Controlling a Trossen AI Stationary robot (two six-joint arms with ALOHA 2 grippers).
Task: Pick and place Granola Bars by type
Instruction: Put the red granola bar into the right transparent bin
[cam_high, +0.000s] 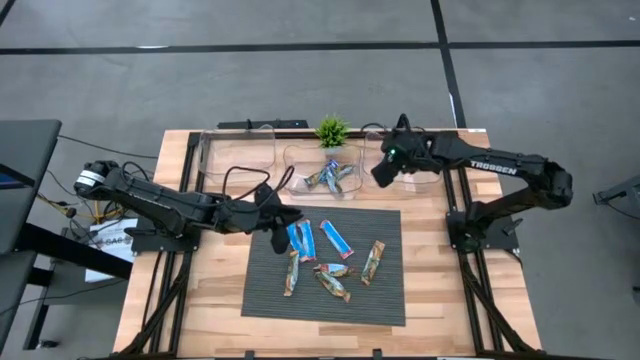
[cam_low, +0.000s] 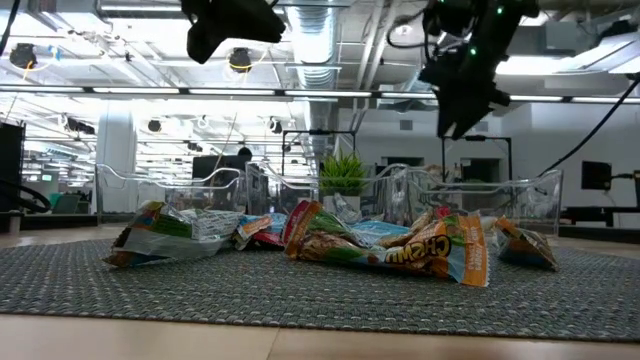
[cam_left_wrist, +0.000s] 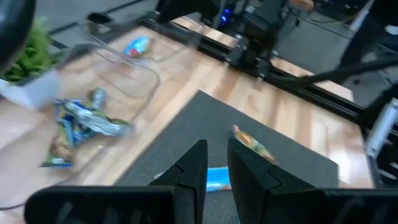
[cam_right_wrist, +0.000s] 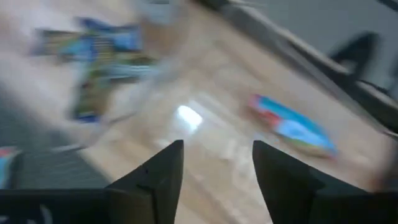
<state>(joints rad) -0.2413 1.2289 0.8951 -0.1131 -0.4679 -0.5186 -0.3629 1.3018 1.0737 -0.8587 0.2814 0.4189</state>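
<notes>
The right gripper hangs with its jaws released and nothing between them, above the clear right bin at the back right of the tabletop; its wrist view shows a single bright blue bar lying on the bin's floor beyond the fingers. In the low view this gripper sits high above the bins. The left gripper has its jaws nearly closed, with only a narrow gap and no bar held, and it hovers over the back left corner of the dark ribbed mat, just beside a blue bar lying there. In the high view the left gripper reaches in from the left side of the tabletop. Further out on the mat lie the loose Granola Bars: another blue one near the first, a tan-green one to the right, and others bunched toward the mat's centre, with one at the left. The middle bin holds a small heap of mixed blue-brown bars. The left bin stands beside it along the back edge. A small green plant stands behind the middle bin.
</notes>
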